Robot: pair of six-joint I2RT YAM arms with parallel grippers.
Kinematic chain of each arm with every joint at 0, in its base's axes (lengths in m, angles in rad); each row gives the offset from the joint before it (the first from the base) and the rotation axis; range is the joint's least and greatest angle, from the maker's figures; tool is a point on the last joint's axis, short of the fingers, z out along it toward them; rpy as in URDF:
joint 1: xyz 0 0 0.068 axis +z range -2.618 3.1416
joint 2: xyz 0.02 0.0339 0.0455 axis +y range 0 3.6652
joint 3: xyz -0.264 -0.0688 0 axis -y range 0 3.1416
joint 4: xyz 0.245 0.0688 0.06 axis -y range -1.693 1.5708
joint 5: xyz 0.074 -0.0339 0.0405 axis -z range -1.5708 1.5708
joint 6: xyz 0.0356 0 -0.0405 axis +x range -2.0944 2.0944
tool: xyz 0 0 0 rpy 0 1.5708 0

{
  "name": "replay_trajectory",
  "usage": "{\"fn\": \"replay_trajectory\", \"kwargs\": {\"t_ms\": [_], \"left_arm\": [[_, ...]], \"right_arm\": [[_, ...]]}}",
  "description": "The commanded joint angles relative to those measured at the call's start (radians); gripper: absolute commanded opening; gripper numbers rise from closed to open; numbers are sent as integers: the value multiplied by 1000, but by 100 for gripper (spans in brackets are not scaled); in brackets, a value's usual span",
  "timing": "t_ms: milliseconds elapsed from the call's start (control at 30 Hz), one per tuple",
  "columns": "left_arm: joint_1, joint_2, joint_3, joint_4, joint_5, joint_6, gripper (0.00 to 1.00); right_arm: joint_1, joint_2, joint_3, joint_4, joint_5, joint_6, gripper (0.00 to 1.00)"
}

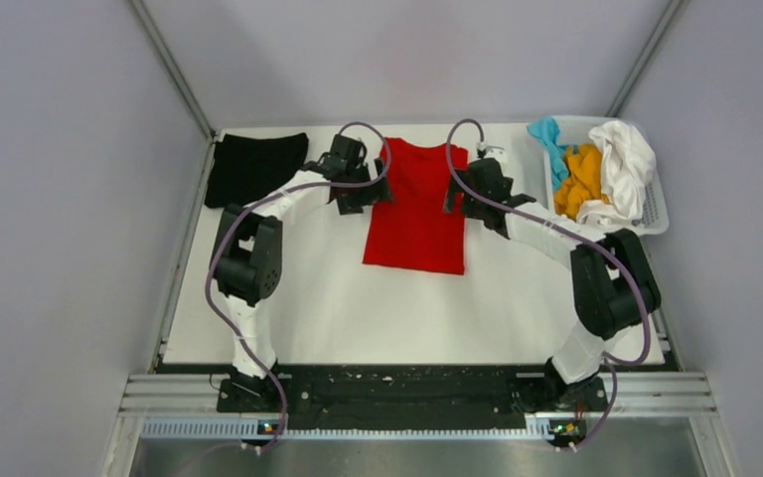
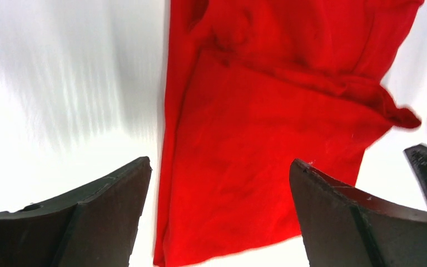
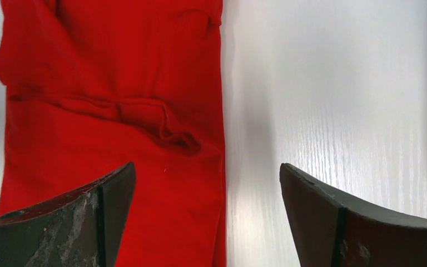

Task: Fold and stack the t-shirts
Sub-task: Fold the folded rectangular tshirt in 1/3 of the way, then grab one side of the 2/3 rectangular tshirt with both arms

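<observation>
The bright red t-shirt lies flat in the middle of the table as a long strip, sleeves folded in. It also shows in the left wrist view and the right wrist view. My left gripper hovers at its far left edge, open and empty. My right gripper hovers at its far right edge, open and empty. A black t-shirt lies folded at the far left corner. White, orange and teal shirts are piled in the basket.
The white slotted basket stands at the far right corner. The white table is bounded by grey walls on the left, right and back. Both arms' cables loop above the far part of the shirt.
</observation>
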Motion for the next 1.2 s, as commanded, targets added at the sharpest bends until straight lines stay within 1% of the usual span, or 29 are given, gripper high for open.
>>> {"fn": "replay_trajectory", "kwargs": {"t_ms": [0, 100, 200, 267, 367, 467, 533, 633, 700, 767, 833, 933, 1033, 1100, 1167], "left_arm": [[3, -192, -120, 13, -27, 15, 99], [2, -307, -259, 44, -25, -8, 99], [0, -386, -423, 90, -9, -42, 99], [0, -412, -501, 122, 2, -68, 99], [-4, -418, -576, 161, 37, -94, 98], [-11, -399, -604, 181, 53, -107, 96], [-15, -386, -616, 191, 60, -112, 93], [-16, -364, -637, 227, 70, -131, 88], [-17, -341, -635, 241, 80, -138, 84], [-19, -323, -631, 244, 79, -141, 80], [-20, -304, -625, 245, 81, -144, 72], [-22, -282, -624, 247, 93, -150, 66], [-26, -275, -629, 244, 79, -152, 61], [-26, -266, -626, 238, 58, -152, 60], [-26, -250, -616, 232, 45, -151, 57]], "right_arm": [[-4, -133, -57, -10, -77, 28, 99], [-5, -210, -138, -9, -151, 50, 99], [-5, -279, -219, -15, -234, 91, 99], [-4, -323, -296, 4, -298, 129, 99], [-5, -345, -385, 25, -341, 174, 95], [-5, -330, -400, 24, -338, 205, 90], [-4, -311, -419, 44, -404, 220, 88], [-5, -283, -470, 101, -428, 273, 82], [-4, -268, -485, 139, -429, 294, 76], [-5, -261, -494, 158, -421, 300, 67], [-5, -254, -501, 155, -401, 302, 61], [-6, -245, -512, 148, -399, 300, 51], [-5, -247, -529, 144, -396, 300, 49], [-5, -244, -539, 143, -380, 296, 48], [-4, -239, -543, 142, -370, 294, 46]]}}
